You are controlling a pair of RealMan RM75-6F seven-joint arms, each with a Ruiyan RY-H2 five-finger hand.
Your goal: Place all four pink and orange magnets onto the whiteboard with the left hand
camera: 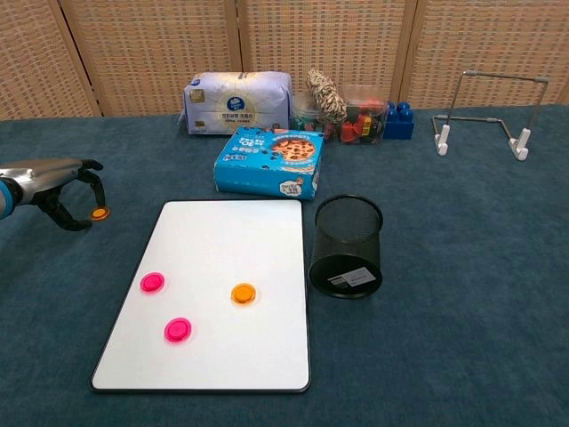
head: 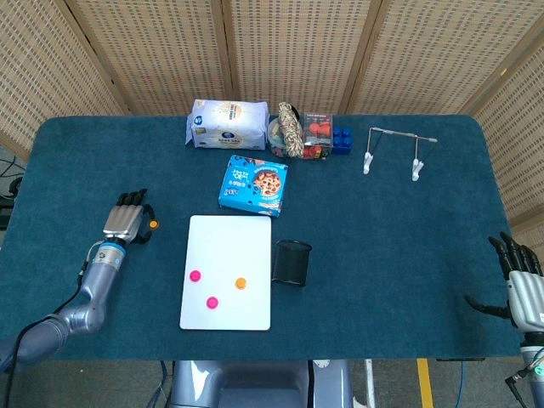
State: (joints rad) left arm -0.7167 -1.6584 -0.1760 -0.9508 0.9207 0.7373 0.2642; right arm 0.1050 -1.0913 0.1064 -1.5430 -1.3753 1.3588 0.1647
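Three small round magnets already sit on the flat white rectangular whiteboard [camera: 222,267], which lies on the dark blue carpet-like table top [head: 399,246]: a pink round magnet at the left [camera: 152,282], a second pink round magnet nearer the front edge [camera: 178,329], and an orange round magnet towards the middle [camera: 243,293]. The fourth, a small orange round magnet [camera: 100,213], still rests on the table cloth to the left of the board, well apart from its edge. By that count the task looks three quarters done, with one magnet left to place

The robot's left hand [camera: 55,182] reaches over that last magnet, its dark fingers curled down around it with the thumb on the near side; the chest view shows the magnet between fingertips and thumb, lying on the cloth and not lifted (whether the tips touch it I cannot tell). The right hand [head: 523,285] rests at the far right edge of the table, fingers spread and holding nothing

Just right of the board lies a black wire-mesh pen cup [camera: 347,246] on its side. Behind the board lies a blue cookie box [camera: 269,161]
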